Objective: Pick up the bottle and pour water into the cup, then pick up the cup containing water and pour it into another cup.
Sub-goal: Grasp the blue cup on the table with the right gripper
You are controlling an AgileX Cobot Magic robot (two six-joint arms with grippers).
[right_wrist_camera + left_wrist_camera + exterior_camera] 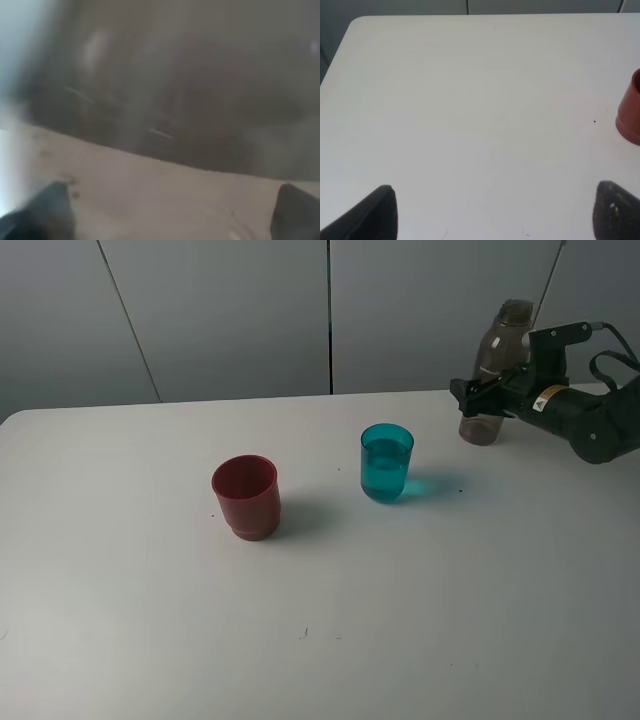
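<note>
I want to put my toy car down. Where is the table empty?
The wide stretch of white table in front of the opaque dark red plastic cup and translucent teal plastic tumbler is bare; so is the left side. Crowded at far right, around the tall smoky plastic bottle.

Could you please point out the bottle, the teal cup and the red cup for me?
bottle (507, 338), exterior high view, on its upper body below the neck.
teal cup (387, 466), exterior high view, on its front wall.
red cup (247, 500), exterior high view, on its front wall.
</note>
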